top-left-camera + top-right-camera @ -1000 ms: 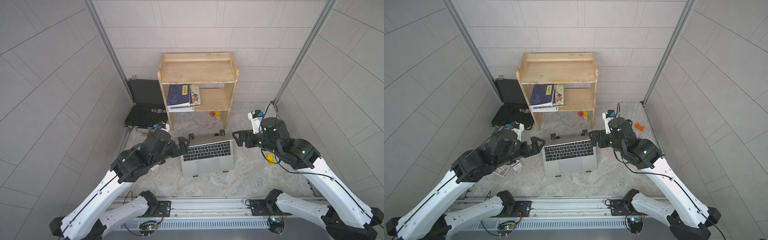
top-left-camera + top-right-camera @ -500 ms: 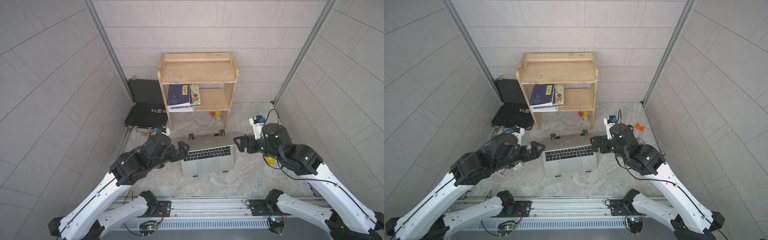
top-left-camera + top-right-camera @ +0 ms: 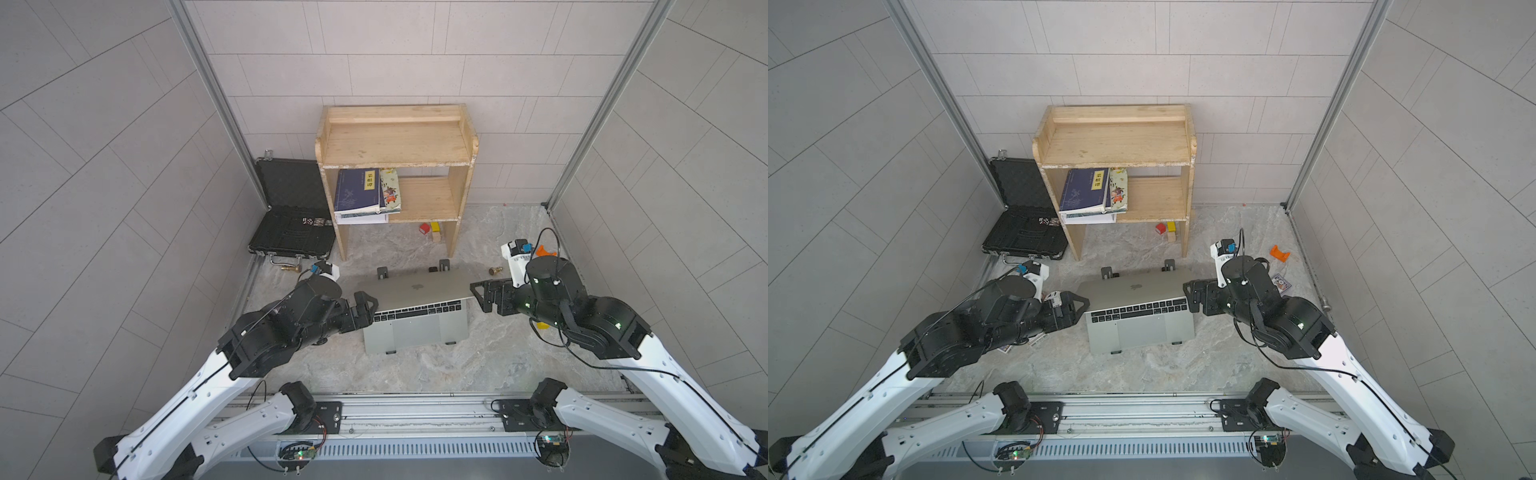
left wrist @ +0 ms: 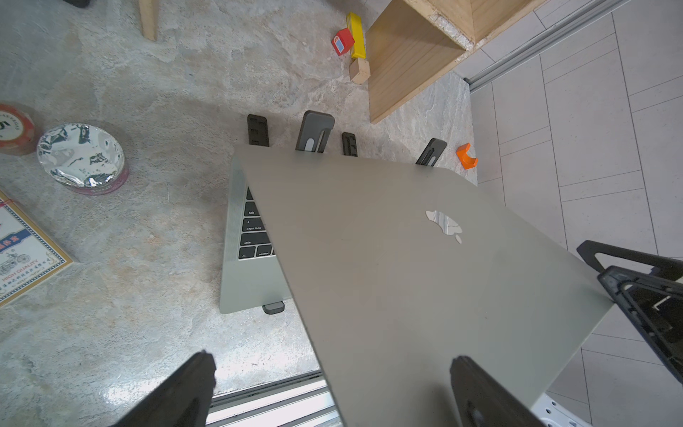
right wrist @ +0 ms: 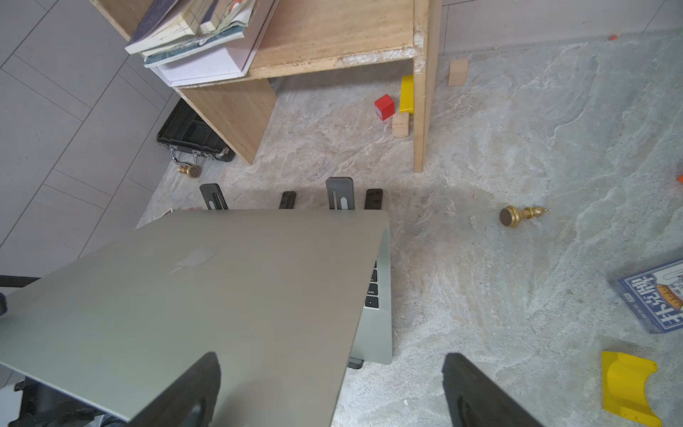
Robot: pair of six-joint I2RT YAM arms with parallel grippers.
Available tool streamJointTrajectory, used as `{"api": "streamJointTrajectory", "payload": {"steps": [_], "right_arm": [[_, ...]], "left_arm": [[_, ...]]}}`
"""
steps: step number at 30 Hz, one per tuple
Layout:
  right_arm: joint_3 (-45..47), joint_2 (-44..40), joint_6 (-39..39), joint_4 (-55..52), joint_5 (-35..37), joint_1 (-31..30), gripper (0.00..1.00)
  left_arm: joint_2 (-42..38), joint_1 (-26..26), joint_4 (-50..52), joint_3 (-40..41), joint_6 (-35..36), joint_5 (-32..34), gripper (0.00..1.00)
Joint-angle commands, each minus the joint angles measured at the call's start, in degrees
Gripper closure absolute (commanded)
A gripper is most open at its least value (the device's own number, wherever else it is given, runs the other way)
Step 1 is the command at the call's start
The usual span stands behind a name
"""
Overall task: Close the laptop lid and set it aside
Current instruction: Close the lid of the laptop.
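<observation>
The thin silver aluminium laptop [image 3: 415, 334] holds its smooth flat lid [image 3: 415, 291] half lowered. The left gripper [image 3: 368, 305] and right gripper [image 3: 480, 297] gape alongside.

You could see the laptop [image 3: 417, 332], thin silver with black keys and a wide trackpad, lying at the middle of the surface [image 3: 519, 361]. The laptop lid [image 3: 415, 289], apple logo facing up, was tilted low over the keyboard, not fully shut.

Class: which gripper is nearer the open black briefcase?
Left. The left gripper sits at the edge of the laptop lid on the side of the black briefcase; the right gripper is at the opposite edge, farther off.
</observation>
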State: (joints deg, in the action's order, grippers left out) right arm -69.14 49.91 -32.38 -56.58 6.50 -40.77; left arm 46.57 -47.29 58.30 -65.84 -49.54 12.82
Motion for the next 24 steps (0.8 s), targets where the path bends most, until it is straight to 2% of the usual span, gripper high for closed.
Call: {"api": "streamJointTrajectory", "payload": {"steps": [1,24], "right_arm": [[0.71,-0.95,-0.70,-1.53,0.97,-0.52,0.03],[7.43,-5.19,-3.38,-1.66,0.02,-1.83,0.07]], "left_arm": [[-0.39,-0.84,3.48,1.49,-0.06,-0.82,0.01],[-3.65,-3.44,2.44,7.44,-2.91,0.30,0.01]]}}
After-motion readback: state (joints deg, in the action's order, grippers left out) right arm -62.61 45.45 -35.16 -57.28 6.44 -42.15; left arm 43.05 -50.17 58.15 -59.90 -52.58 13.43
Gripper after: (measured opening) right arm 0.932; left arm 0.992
